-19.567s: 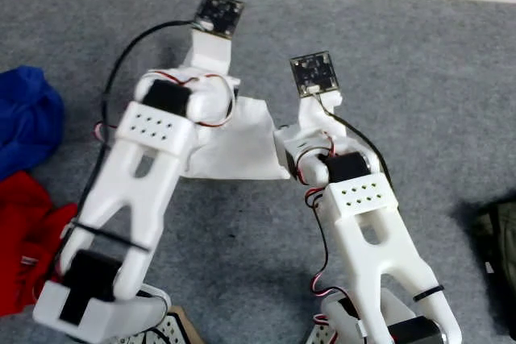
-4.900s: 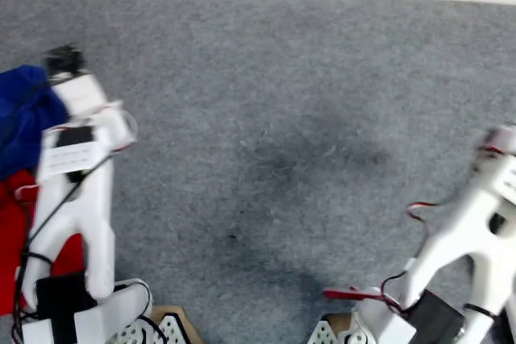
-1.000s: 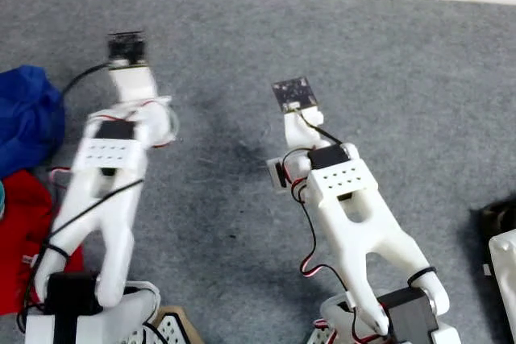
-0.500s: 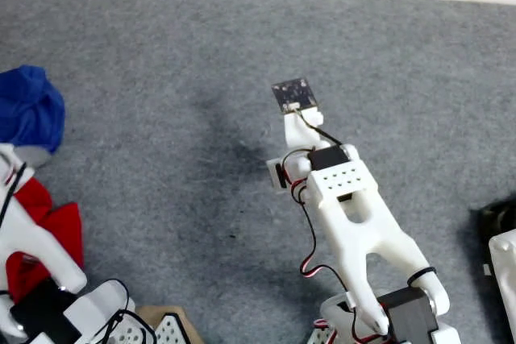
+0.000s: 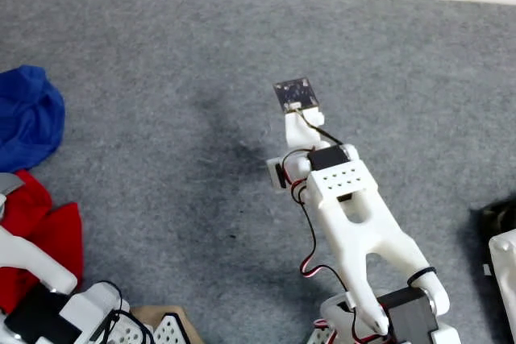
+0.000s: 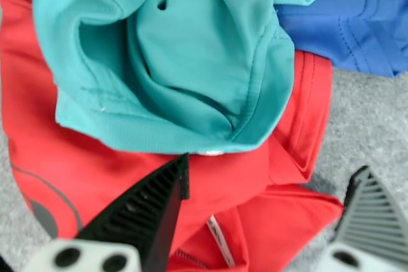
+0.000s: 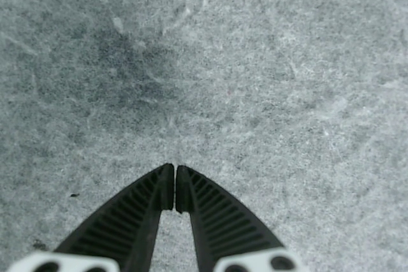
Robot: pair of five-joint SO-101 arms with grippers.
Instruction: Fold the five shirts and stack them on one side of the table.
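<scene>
Because the shirts under my left wrist are all crumpled, I cannot give any of them a clear long axis or say which way a collar points. The teal shirt (image 6: 172, 62) is bunched into deep folds and lies on top of the red shirt (image 6: 95, 176), with one stitched hem edge running across the red cloth. The red shirt spreads flatter beneath it, showing a small label and a grey print at one edge. The blue shirt (image 6: 357, 23) touches both of them at the far side.

My left gripper (image 6: 274, 165) hangs above this pile with its jaws spread wide and nothing between them. The dark finger (image 6: 153, 208) is over the red cloth and the other is over the grey table (image 6: 376, 113).

From above, the blue shirt (image 5: 28, 118) and the red shirt (image 5: 40, 231) sit together at the table's left edge, the red one nearer my left arm (image 5: 32, 267). My right arm (image 5: 347, 199) reaches over the bare middle of the table (image 5: 177, 78), well apart from them.

My right gripper (image 7: 174, 170) has its jaws pressed together, empty, over the grey surface (image 7: 287, 62).

At the right edge lies a dark bundle (image 5: 493, 227) with a white thing (image 5: 504, 267) just beside it. I cannot tell what either is.
</scene>
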